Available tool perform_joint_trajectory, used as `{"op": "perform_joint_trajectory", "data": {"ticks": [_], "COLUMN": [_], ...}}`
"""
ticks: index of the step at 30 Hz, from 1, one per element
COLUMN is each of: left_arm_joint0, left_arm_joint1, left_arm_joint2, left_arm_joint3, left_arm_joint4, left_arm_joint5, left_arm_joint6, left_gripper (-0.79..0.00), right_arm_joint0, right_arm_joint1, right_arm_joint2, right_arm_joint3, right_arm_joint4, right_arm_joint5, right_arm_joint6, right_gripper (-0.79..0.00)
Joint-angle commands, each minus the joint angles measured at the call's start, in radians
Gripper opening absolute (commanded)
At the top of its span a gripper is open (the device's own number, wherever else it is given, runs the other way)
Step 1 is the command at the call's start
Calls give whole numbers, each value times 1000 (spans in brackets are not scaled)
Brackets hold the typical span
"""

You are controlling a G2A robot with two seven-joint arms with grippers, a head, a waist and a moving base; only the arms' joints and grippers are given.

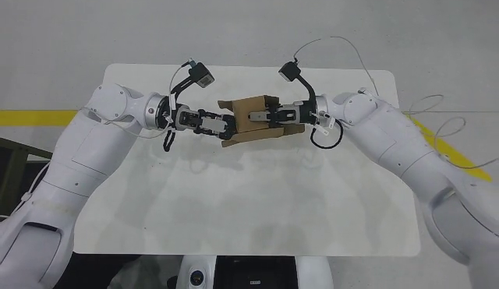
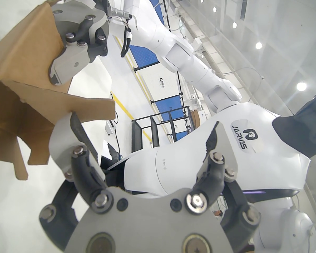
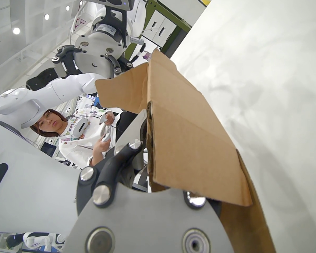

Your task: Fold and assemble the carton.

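Note:
A brown cardboard carton (image 1: 243,105), partly unfolded with loose flaps, hangs above the middle of the white table (image 1: 234,203) between my two arms. My right gripper (image 1: 261,116) is shut on one carton wall (image 3: 189,143); its near finger (image 3: 137,132) presses the panel edge and the other finger is hidden behind the cardboard. My left gripper (image 2: 144,132) is open wide at the carton's opposite end (image 1: 228,125). One of its fingers (image 2: 76,130) touches the edge of a flap (image 2: 89,109); the other (image 2: 216,138) stands free. The right gripper (image 2: 68,64) also clamps the wall in the left wrist view.
The table has bare surface all round the carton, with its front half (image 1: 249,227) free. A yellow floor stripe (image 1: 31,118) runs behind the table's left side, and a dark rack (image 1: 12,160) stands at the left edge. Thin cables (image 1: 351,51) loop off the right arm.

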Motion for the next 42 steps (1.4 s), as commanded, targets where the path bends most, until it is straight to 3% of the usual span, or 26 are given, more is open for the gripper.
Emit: {"op": "perform_joint_trajectory", "data": {"ticks": [1,20,31,42], "left_arm_joint0": [0,1,16,9], "left_arm_joint1": [-3,-20,-23,-30], "left_arm_joint2": [0,-16,-32,-40], "left_arm_joint3": [5,32,64,105], "left_arm_joint4": [2,7,27,38], "left_arm_joint5": [-1,0,-2,-3], "left_arm_joint6": [1,0,2,3], "left_gripper": [0,0,0,0], "right_arm_joint0": [1,-5,-28,-42], "right_arm_joint1": [-6,-24,17,56], "right_arm_joint2": [1,17,43,41], "right_arm_joint3": [1,32,26,-78], "right_arm_joint4": [-7,-44,-54,-86], "right_arm_joint5": [-4,-29,-32,-4], "right_arm_joint6": [-4,-29,-32,-4], "right_gripper": [-785,-785,-785,-785]}}
